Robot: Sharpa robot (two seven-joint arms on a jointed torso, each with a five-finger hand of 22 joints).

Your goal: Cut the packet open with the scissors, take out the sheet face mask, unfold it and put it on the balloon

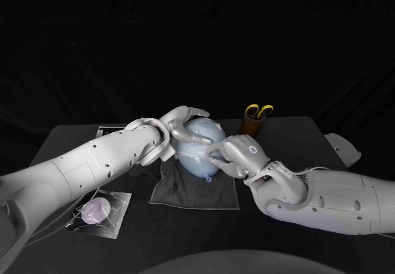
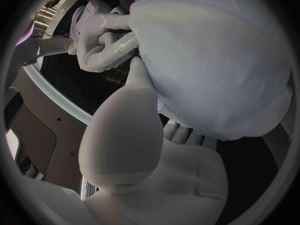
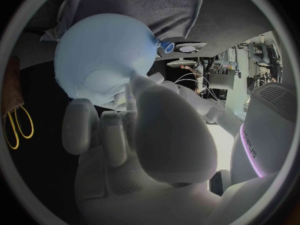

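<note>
Left robot hand (image 1: 175, 123) curls over the far side of the balloon (image 1: 202, 146) and grasps it. Right robot hand (image 1: 238, 153) meets the balloon from the other side, its fingertips (image 2: 122, 45) pressing at the edge of the white mask (image 2: 212, 70); whether they pinch the sheet I cannot tell. The mask lies draped over the balloon, which rests on a grey cloth (image 1: 193, 193) mid-worktop (image 1: 284, 142), knot toward the robot. Scissors (image 1: 260, 111) stand in a brown holder (image 1: 252, 126) just behind. The packet (image 1: 99, 212) lies near the front left, under the left arm.
</note>
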